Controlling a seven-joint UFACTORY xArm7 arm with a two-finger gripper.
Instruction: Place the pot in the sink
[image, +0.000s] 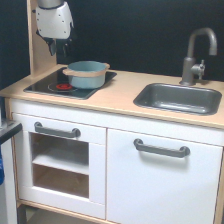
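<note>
Small round light-blue toy pot (87, 73) with tan rim sits on the black stovetop (47, 86) at the wooden countertop's (117, 95) left end; dark grey metal sink (179, 98) lies well apart, right end. Gripper (58, 49) hangs above-left of the pot, holding nothing; opening unclear. Risk: an off-centre rim grasp may tip the pot.

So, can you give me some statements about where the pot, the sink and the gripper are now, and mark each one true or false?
1. The pot stands on the black stovetop. True.
2. The sink already holds the pot. False: the basin holds nothing visible.
3. The gripper grips the pot. False: it hangs above the stovetop, on the exterior view's left of the pot, apart from it.
4. The faucet rises behind the sink. True.
5. The sink lies on the exterior view's right of the pot. True.
</note>
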